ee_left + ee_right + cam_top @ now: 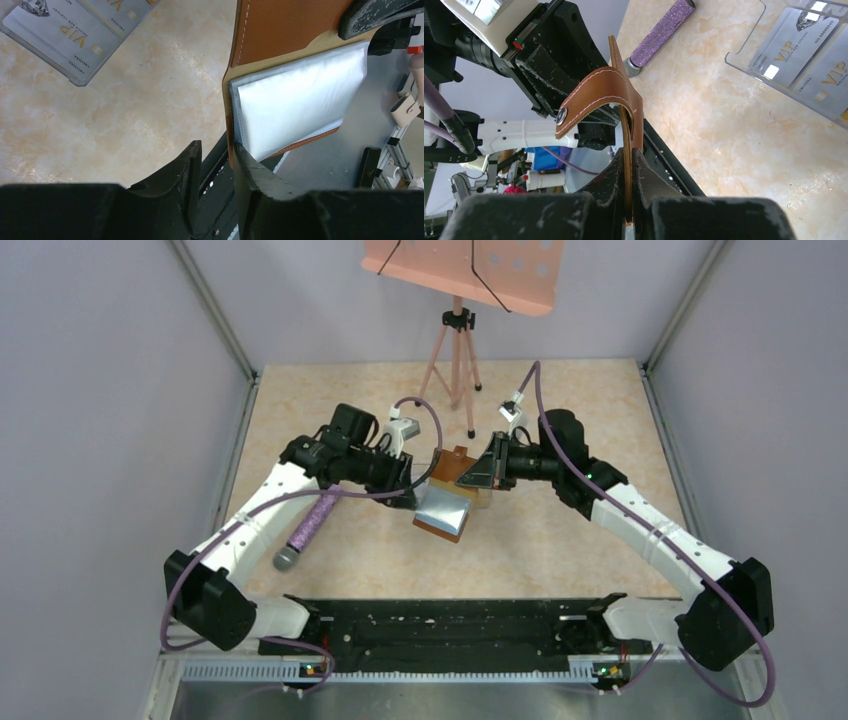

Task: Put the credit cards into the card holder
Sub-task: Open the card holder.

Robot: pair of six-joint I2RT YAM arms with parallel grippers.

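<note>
- The table [560, 540] has a beige marbled top; a pink stand [460, 270] on a tripod [458, 352] is at its far edge.
- The 2 arms reach in from either side and meet near the middle of the table.
- The card holder [445, 508] hangs open between them, brown leather outside and clear pockets [295, 100] inside. Its snap tab [596, 90] curls over the top edge in the right wrist view.
- The right gripper [630, 154] has its jaws pressed together on a leather panel of the card holder, which stands on edge between the fingers with no gap at either side.
- The left gripper [217, 146] has its jaws part open. The card holder's left edge sits in the gap, against 1 finger [250, 170] and apart from the other [190, 170], so it is not clamped.
- A purple glittery cylinder [312, 522] lies on the table beside the left arm.
- A clear plastic box [749, 40] sits on the table, near the card holder.
- The credit cards [786, 50] lie inside that box, silver-grey with gold "VIP" lettering; at least 2 show, side by side, and none is in the card holder's visible pocket.
</note>
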